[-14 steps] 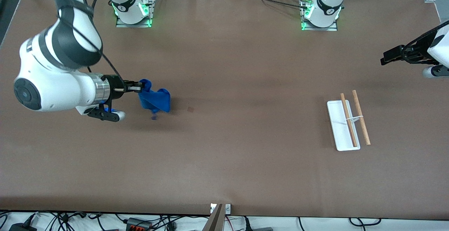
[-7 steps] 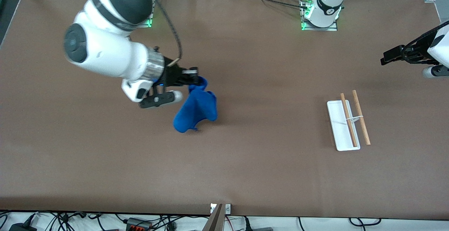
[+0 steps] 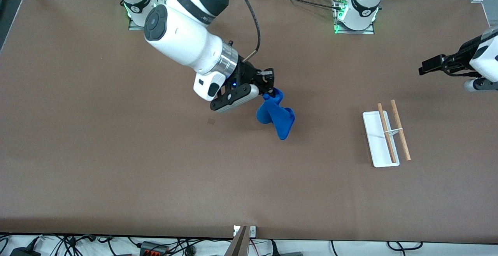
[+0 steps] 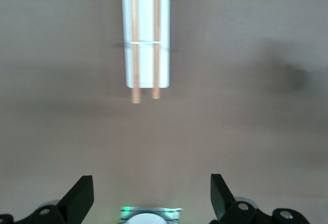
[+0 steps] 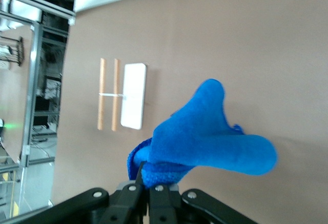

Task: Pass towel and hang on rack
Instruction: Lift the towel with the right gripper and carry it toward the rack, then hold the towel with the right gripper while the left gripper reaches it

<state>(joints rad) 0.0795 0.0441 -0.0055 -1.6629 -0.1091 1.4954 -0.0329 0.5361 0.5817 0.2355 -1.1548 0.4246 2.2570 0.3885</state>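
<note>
Starting at the right arm's end of the front view, you see that arm reaching out over the middle of the table (image 3: 116, 170), with the right gripper (image 3: 268, 86) pinched shut on one corner of the towel (image 3: 277, 116). The blue cloth hangs bunched below the fingers, in the air over bare tabletop. Your right wrist view adds what the front camera cannot: the fingertips (image 5: 146, 175) closed tight on a gathered fold, the rest of the towel (image 5: 210, 139) flaring out in a broad lobe, and the rack (image 5: 123, 96) lying well apart from it.

Moving toward the left arm's end, the rack (image 3: 385, 133) stands on the table, its two wooden rods running parallel above the flat white base, nothing draped on them.

Last, the left gripper (image 3: 428, 64) hangs over the tabletop at the left arm's end, starting to move. From the front you cannot judge its fingers; your left wrist view settles it, showing the two fingertips (image 4: 82, 196) spread wide with nothing between them, and the rack (image 4: 146, 37) seen lengthwise.
</note>
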